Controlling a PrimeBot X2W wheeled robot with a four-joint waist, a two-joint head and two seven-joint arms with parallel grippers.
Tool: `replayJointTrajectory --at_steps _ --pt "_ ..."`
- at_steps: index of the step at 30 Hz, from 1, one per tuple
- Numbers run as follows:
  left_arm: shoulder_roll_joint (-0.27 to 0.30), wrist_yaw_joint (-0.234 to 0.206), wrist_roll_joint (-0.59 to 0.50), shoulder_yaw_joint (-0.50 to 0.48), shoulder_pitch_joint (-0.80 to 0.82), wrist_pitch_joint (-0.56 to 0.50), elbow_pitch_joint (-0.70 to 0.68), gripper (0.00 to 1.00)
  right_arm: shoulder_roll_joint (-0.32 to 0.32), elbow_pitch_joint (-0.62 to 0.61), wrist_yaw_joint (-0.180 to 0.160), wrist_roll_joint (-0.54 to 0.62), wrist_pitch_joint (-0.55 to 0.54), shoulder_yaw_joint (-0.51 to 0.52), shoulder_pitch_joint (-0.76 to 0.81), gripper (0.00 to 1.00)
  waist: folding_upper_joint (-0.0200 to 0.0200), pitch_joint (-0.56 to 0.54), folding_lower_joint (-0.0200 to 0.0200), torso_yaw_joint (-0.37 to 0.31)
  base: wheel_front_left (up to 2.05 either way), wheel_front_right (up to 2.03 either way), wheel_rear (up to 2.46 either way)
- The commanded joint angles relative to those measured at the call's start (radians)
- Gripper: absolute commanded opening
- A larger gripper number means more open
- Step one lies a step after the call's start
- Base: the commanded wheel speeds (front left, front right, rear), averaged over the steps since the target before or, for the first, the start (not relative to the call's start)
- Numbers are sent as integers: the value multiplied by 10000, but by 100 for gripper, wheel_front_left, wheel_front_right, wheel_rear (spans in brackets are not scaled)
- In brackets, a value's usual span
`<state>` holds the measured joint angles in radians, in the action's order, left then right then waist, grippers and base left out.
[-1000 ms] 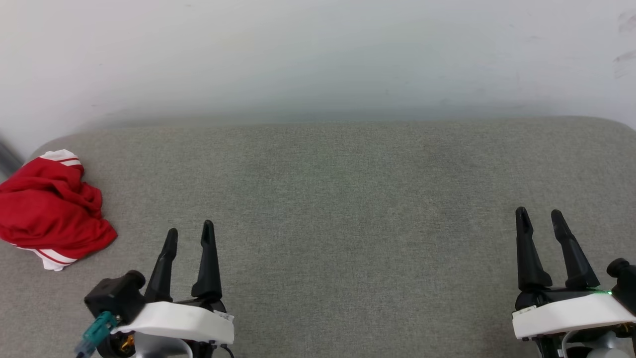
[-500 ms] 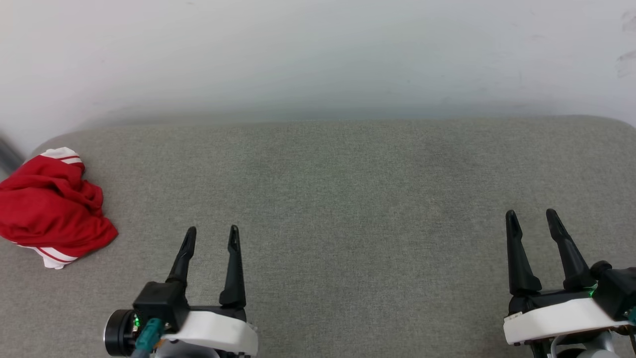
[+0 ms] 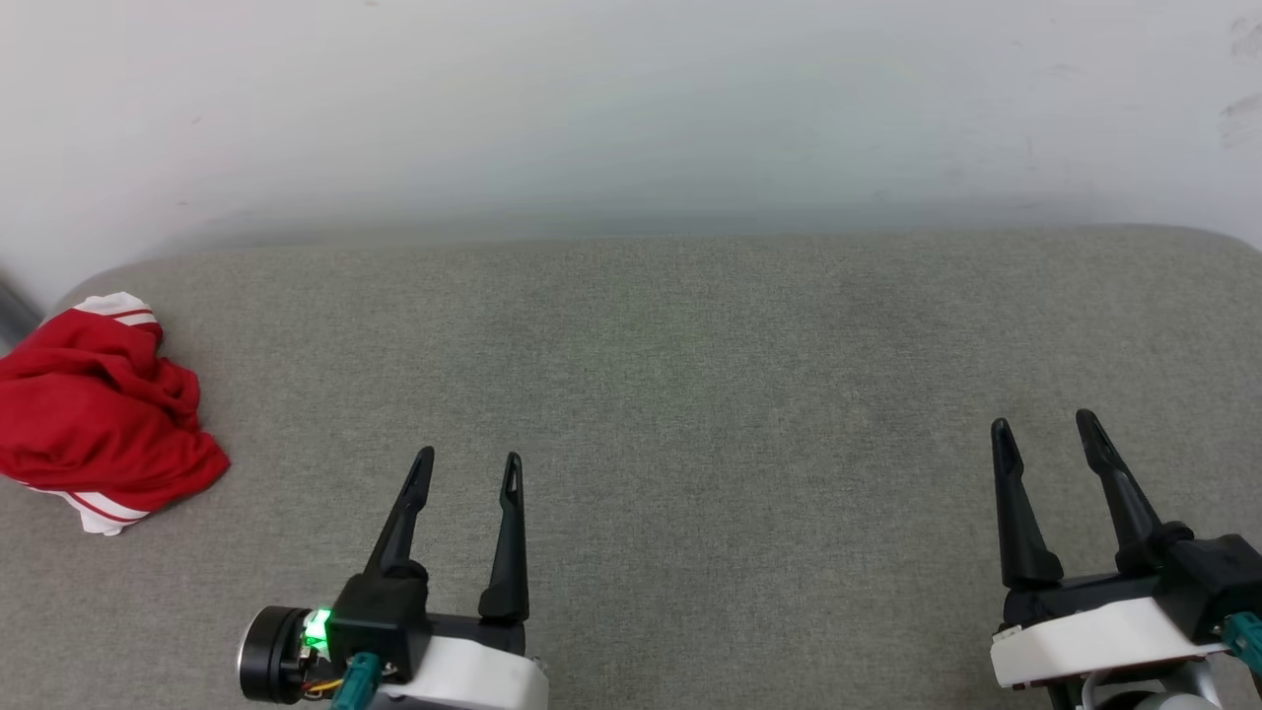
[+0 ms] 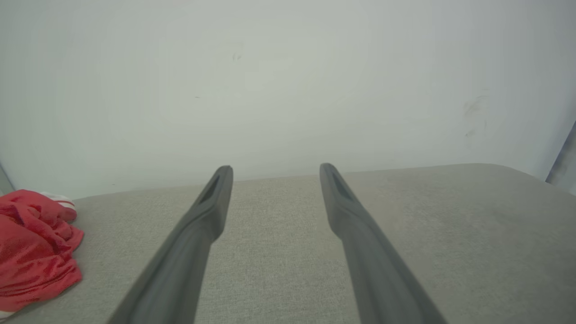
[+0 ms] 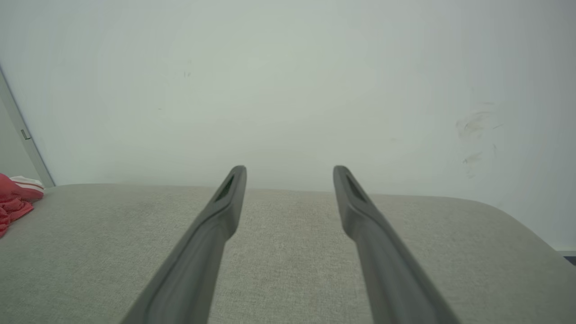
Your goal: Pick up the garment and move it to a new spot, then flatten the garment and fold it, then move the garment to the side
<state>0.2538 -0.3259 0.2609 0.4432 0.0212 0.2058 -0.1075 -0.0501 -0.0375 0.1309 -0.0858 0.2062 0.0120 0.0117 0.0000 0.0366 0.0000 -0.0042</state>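
Note:
The garment (image 3: 94, 414), a red shirt with white striped trim, lies crumpled at the far left edge of the grey cushioned surface (image 3: 690, 375). It also shows at the left edge of the left wrist view as the garment (image 4: 31, 252) and of the right wrist view as the garment (image 5: 13, 200). My left gripper (image 3: 468, 461) hovers open over the lower middle-left, well to the right of the garment, holding nothing. My right gripper (image 3: 1045, 426) stands open at the lower right, also holding nothing.
A pale wall (image 3: 631, 108) rises right behind the surface's far edge. The surface's corners are rounded at the far left and far right. A dark strip (image 3: 15, 301) shows beside the wall at the left.
My left gripper has shifted to the right, away from the garment, and its wrist has rolled. The right gripper has drifted slightly left. The garment has not moved.

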Motion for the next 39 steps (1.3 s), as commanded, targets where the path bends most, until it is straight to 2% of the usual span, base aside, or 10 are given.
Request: replayJointTrajectory --at_steps 1,4,7,13,17,20,26,33,37,39 --pt "-49 66 38 -106 -43 93 -150 100 -5 -123 -3 59 84 18 121 100 0 10 0 6 0 0 0" --pt "-341 549 332 -613 -293 146 -154 100 -3 -62 -3 2 156 -1 151 100 0 25 0 22 0 0 0" --pt "-778 1388 600 -1389 -556 213 -71 100 -4 8 -3 -101 206 66 220 100 0 43 0 33 0 0 0" --pt "-1554 3200 227 -2627 -980 323 575 100 -2 219 -3 -293 325 159 339 100 0 87 0 29 0 0 0" --pt "-1825 3882 -412 -3021 -1054 397 1008 100 -1 488 -3 -693 393 222 349 100 0 97 0 -1 0 0 0" --pt "-1926 4154 -688 -3161 -1098 456 1183 100 1 649 -3 -609 447 211 339 100 0 105 0 -17 0 0 0" --pt "-2011 4368 -1565 -3138 -1079 558 1244 100 2 773 -3 -261 565 151 348 100 0 98 0 -47 0 0 0" --pt "-2033 4397 -1639 -3173 -1144 610 1169 100 2 842 -3 -220 592 101 383 100 0 97 0 -3 0 0 0" --pt "-2034 4134 -1956 -3271 -938 599 742 100 2 814 -3 -195 592 -18 352 100 0 178 0 194 0 0 0" --pt "-2035 4168 -1791 -3228 -969 599 739 100 1 785 -3 -243 592 -62 342 100 0 224 0 356 0 0 0"
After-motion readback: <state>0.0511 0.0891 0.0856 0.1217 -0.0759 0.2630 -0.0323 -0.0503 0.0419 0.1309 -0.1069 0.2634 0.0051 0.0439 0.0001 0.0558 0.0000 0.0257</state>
